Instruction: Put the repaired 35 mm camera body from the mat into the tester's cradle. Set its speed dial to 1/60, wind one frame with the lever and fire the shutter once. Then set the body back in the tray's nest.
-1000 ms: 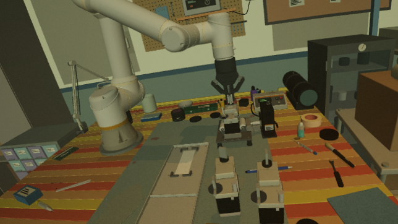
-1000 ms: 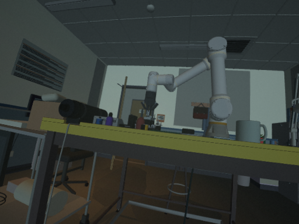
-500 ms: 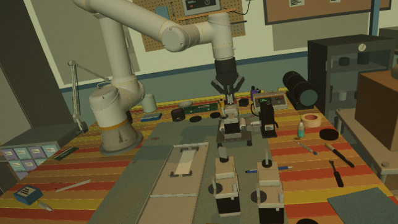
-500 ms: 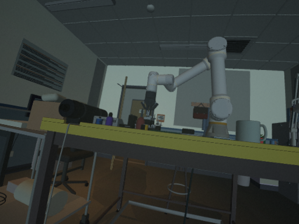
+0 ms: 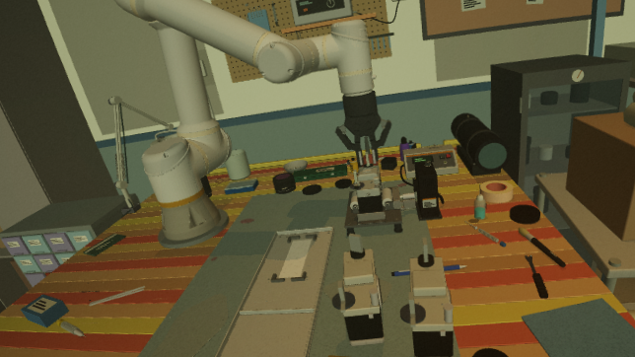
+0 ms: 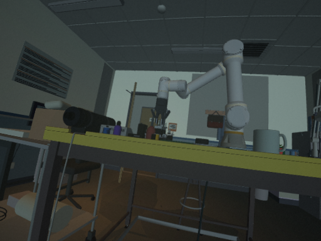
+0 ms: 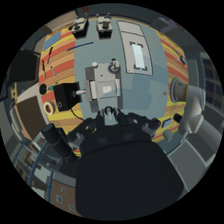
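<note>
The 35 mm camera body [image 5: 370,190] [image 7: 105,86] sits in the tester's cradle [image 5: 373,217] at the far right end of the grey mat, clamped between two rollers, with the black tester head [image 5: 427,190] [image 7: 64,96] at its right. Its toothed speed dial [image 7: 114,68] and a round knob show on top. The tray [image 5: 288,268] [image 7: 137,53] lies on the mat in front and to the left, its nest empty. My gripper [image 5: 366,158] [image 7: 108,114] [image 6: 160,120] hangs just above the far end of the body, over a small lever-like part. Its fingers are open and hold nothing.
A black cylinder [image 5: 477,143] lies at the table's far right by a dark cabinet [image 5: 557,108]. Two other camera bodies [image 5: 361,301] [image 5: 430,305] stand at the mat's near end. Tape roll [image 5: 497,191], bottle, brushes, pens and lens caps are scattered on the striped table.
</note>
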Available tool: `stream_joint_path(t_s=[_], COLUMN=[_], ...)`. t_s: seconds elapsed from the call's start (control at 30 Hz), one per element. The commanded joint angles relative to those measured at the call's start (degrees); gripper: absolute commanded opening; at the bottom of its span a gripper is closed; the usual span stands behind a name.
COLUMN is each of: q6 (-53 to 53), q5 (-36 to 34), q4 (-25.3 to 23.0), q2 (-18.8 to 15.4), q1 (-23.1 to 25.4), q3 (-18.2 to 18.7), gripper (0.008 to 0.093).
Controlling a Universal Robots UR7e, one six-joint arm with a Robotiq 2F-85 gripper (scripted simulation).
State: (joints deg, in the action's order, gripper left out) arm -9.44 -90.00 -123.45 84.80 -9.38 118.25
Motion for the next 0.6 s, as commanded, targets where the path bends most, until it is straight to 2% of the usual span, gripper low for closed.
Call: stream_joint_path(t_s=[0.0, 0.57], q6=[0.0, 0.0], q5=[0.0, 0.0], q4=[0.0, 0.9], q2=[0.0, 0.5], q1=[0.0, 0.0], q3=[0.0, -0.5], gripper=[0.0320, 0.0320])
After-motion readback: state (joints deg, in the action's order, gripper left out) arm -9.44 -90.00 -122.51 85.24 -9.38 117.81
